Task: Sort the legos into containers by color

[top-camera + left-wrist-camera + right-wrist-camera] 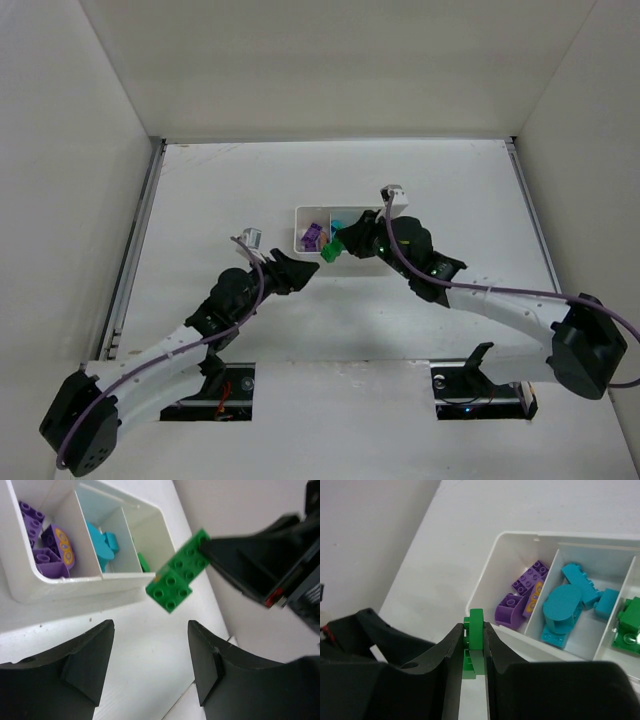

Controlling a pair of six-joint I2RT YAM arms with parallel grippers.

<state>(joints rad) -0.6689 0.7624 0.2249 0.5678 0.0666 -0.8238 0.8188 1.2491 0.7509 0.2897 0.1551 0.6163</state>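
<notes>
The 2 arms start at the near edge of the tabletop (200,200). The left arm (170,350) reaches forward and to the right with a bent elbow. The right arm (500,303) reaches forward and to the left, so the 2 tips come close together in the middle. The left pincer (150,630) is spread wide and has nothing in it, and its 2 fingers point at the front of the tray. The right pincer (472,635) is squeezed tight on a green lego (180,572) and pinches it by 1 end. This lego looks like 2 green bricks stuck together. It hangs tilted in the air, and its free end sticks out toward the left pincer but does not touch it. From the right wrist only a thin green edge shows, because the fingers cover the rest. The held lego is right by the near wall of the white tray (75,585). I cannot tell if it is over the wall or just in front of it. The tray has 3 parts side by side. Seen from above, the purple legos (520,597) lie in the left part and the cyan legos (565,605) in the middle part. Other green legos (630,625) lie in the right part, but the picture's side cuts them off, and from above the right arm hides that part.
</notes>
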